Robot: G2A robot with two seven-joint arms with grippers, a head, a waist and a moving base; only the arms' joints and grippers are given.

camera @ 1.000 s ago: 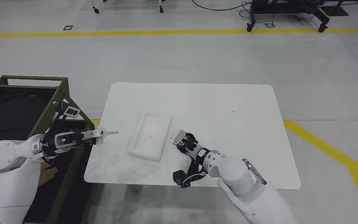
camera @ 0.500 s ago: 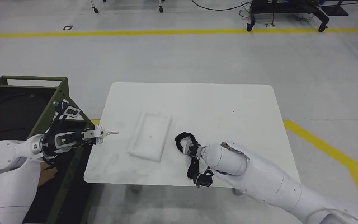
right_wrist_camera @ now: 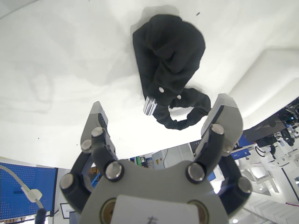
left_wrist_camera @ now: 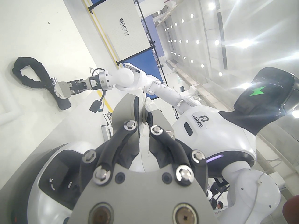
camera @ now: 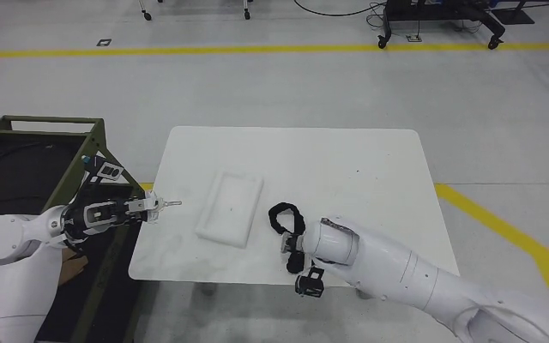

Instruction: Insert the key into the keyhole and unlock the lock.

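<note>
- Lock (camera: 281, 218): a black fabric-sleeved loop, laid on the table (camera: 360, 163) toward the near edge, just right of the white tray (camera: 230, 208).
- Metal barrel (right_wrist_camera: 149, 107) is seen poking out of the sleeve. The keyhole face cannot be made out.
- Right gripper (right_wrist_camera: 161, 104): fingers are spread wide and poised at the lock's barrel end. Nothing is clamped.
- Left gripper (camera: 151, 207): fingers are pressed together on the key (camera: 172, 204). It is held above the table's left edge with the blade pointed right, well apart from the lock.
- Step in hand, as judged: the lock is to be seized by the right gripper so that the barrel is steadied.
- The grip is best taken on the firm part just behind the barrel. The slack sleeve would likely twist.
- The barrel's end should be kept uncovered and turned left toward the key.
- The blade should be lined up with the barrel's axis before any push is made.
</note>
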